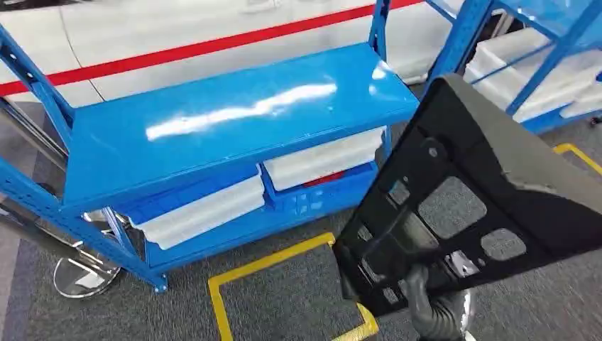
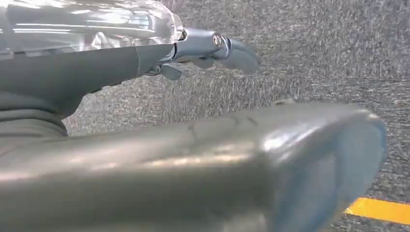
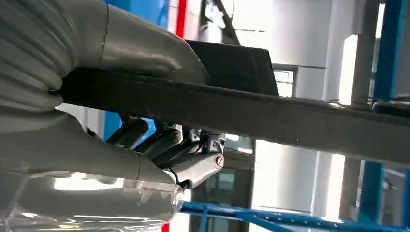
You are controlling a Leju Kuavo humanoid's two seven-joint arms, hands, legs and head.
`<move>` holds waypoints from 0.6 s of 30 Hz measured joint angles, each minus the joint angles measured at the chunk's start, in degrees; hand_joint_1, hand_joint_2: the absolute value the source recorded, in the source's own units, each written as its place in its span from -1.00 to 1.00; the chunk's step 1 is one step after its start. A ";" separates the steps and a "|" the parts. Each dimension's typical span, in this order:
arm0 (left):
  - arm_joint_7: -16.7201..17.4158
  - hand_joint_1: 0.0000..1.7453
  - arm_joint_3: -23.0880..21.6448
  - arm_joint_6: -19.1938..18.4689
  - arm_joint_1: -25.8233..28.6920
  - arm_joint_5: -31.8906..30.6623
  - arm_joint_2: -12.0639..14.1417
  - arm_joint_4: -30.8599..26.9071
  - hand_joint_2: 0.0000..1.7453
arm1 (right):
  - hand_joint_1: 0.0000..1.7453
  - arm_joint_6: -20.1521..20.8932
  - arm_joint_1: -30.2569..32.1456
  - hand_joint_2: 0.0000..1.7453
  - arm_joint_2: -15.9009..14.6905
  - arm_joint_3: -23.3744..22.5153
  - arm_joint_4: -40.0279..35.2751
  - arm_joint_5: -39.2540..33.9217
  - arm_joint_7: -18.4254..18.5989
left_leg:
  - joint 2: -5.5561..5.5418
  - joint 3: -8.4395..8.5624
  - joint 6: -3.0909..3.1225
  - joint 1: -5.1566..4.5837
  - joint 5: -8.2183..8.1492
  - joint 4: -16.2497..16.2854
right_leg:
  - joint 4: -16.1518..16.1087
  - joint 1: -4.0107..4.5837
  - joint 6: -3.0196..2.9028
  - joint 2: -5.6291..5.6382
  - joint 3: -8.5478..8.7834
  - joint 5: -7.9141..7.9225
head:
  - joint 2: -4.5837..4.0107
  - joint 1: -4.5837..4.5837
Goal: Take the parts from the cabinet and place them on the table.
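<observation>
Black part (image 1: 468, 192) fills the head view's right, held from below by the right hand (image 1: 426, 302) beside the blue rack (image 1: 234, 114). Left wrist view: left hand (image 2: 212, 48) over carpet, fingers extended, holding nothing. Right wrist view: thumb and fingers (image 3: 164, 145) clamp the part's edge. Carrying step; next, find the bench and set it down.
</observation>
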 joint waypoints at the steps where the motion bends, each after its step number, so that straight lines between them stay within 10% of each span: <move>1: 0.04 -1.00 0.16 0.37 -0.12 0.00 -0.15 0.00 -1.00 | 1.00 0.02 -0.27 1.00 0.00 0.29 0.53 -0.02 -0.02 | 0.58 0.05 -0.44 0.22 0.43 -0.22 | 0.13 0.31 -0.65 0.63 -0.37 0.25 | 0.00 0.00; 2: 0.15 -1.00 0.20 1.01 -0.23 0.02 -0.46 0.00 -1.00 | 1.00 0.04 -0.52 1.00 0.00 0.61 1.08 0.02 0.02 | 1.05 -0.10 -0.92 0.16 0.68 -0.18 | -0.36 0.07 -1.49 1.23 -0.64 0.94 | 0.00 -0.02; 4: 0.35 -1.00 0.29 2.25 -0.12 0.09 -0.48 0.00 -1.00 | 1.00 0.15 -1.19 1.00 0.00 1.33 1.90 0.19 -0.02 | -4.27 -1.38 -1.58 0.62 -3.01 2.57 | -0.53 -0.08 -2.49 2.18 -1.53 1.87 | 0.00 0.00; 7: 0.57 -1.00 0.59 4.18 0.37 0.18 -0.87 0.00 -1.00 | 1.00 0.17 -2.59 1.00 0.11 3.08 4.18 0.26 0.02 | -6.99 -5.90 -1.46 0.60 -10.90 16.43 | -0.37 0.55 -3.31 4.57 -3.50 3.35 | 0.00 -0.02; 9: 1.20 -1.00 0.61 5.11 0.33 0.15 -1.03 0.00 -1.00 | 1.00 0.22 -2.91 1.00 0.11 3.70 5.71 -0.11 0.04 | -7.05 -4.76 -1.06 0.59 -9.59 16.60 | -0.11 0.91 -3.32 6.25 -4.46 4.07 | 0.00 -0.02; 11: 1.66 -1.00 0.61 5.60 0.32 0.11 -1.20 0.00 -1.00 | 1.00 0.37 -3.30 1.00 0.13 4.26 6.85 -0.64 0.04 | -7.94 1.04 -0.24 0.52 -5.21 7.12 | 0.18 1.14 -3.15 8.02 -5.00 4.53 | 0.00 -0.02; 13: 2.10 -1.00 0.61 5.86 0.51 -0.02 -1.18 0.04 -1.00 | 1.00 0.46 -3.78 1.00 0.13 4.68 7.65 -1.25 0.02 | -12.43 5.52 0.77 0.49 -4.63 -0.55 | 0.47 1.39 -2.78 9.16 -5.58 4.95 | 0.00 0.00; 14: 2.20 -1.00 0.59 5.88 0.48 -0.06 -1.42 0.04 -1.00 | 1.00 0.48 -4.16 1.00 0.13 4.92 8.17 -1.38 0.04 | -12.10 5.17 0.09 0.59 -4.01 -0.53 | 0.55 1.12 -2.43 9.81 -5.84 5.30 | 0.00 -0.02; 17: 2.34 -1.00 0.59 5.79 0.15 -0.13 -1.64 0.04 -1.00 | 1.00 0.50 -4.48 1.00 0.13 5.27 9.14 -1.73 0.02 | -10.24 4.94 0.60 0.45 -3.82 -1.49 | 0.46 1.13 -1.17 11.73 -6.50 6.13 | 0.00 0.00; 18: 2.32 -1.00 0.59 5.71 0.10 -0.11 -2.12 0.04 -1.00 | 1.00 0.52 -4.56 1.00 0.11 5.29 9.49 -1.77 0.02 | -9.15 5.12 0.87 0.96 -3.30 -1.95 | 1.19 0.93 -1.25 10.04 -6.80 5.69 | 0.00 0.00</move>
